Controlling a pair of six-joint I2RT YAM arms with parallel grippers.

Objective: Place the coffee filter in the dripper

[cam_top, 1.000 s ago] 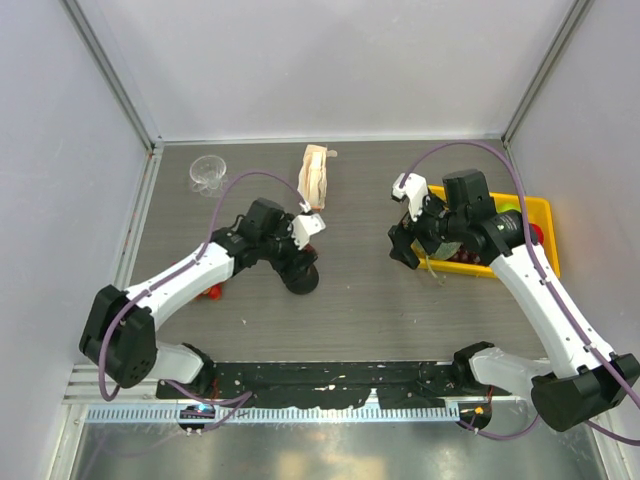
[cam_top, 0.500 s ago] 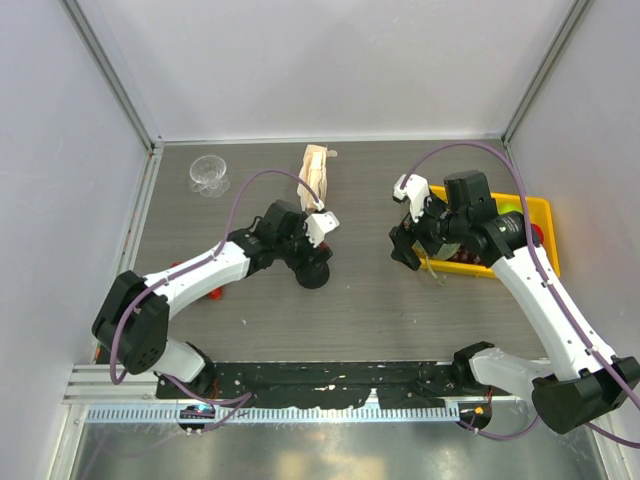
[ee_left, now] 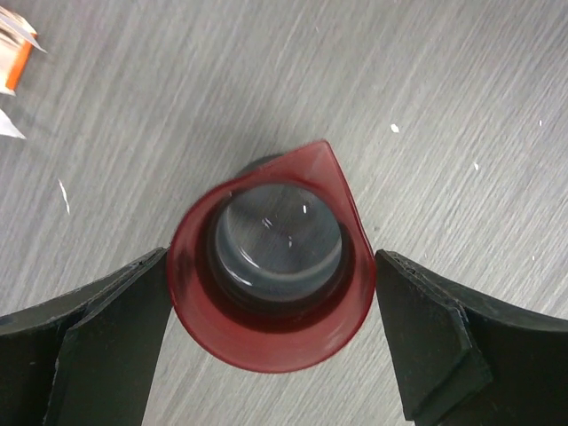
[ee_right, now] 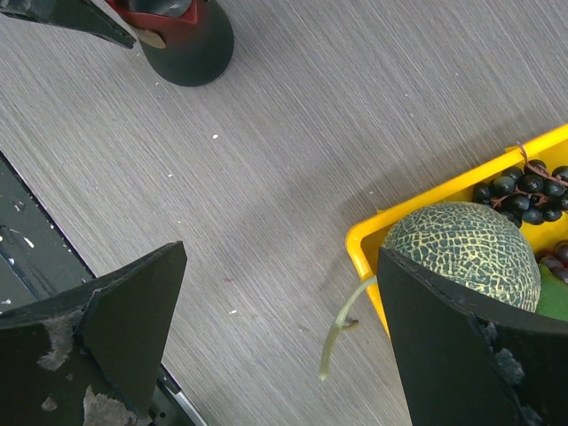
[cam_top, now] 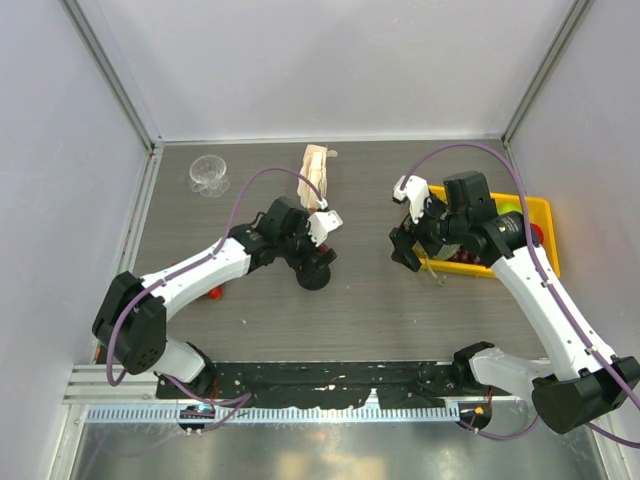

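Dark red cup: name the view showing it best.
Left wrist: the cup is mid-frame, from above, within the left gripper. Top external: mostly under that gripper. Right wrist: only part, at the top edge.

Both the left arm [cam_top: 195,268] and right arm [cam_top: 545,300] are glossy white shells with chunky black joints and black bases. Each one has a thin purple cable [cam_top: 270,169] looping off it, plus a little white camera box [cam_top: 322,224] at the wrist. Fingers [ee_left: 98,346] are matte black wedges. The right gripper [ee_right: 282,253] looks pretty scuffed, with greyish chips along the edges.
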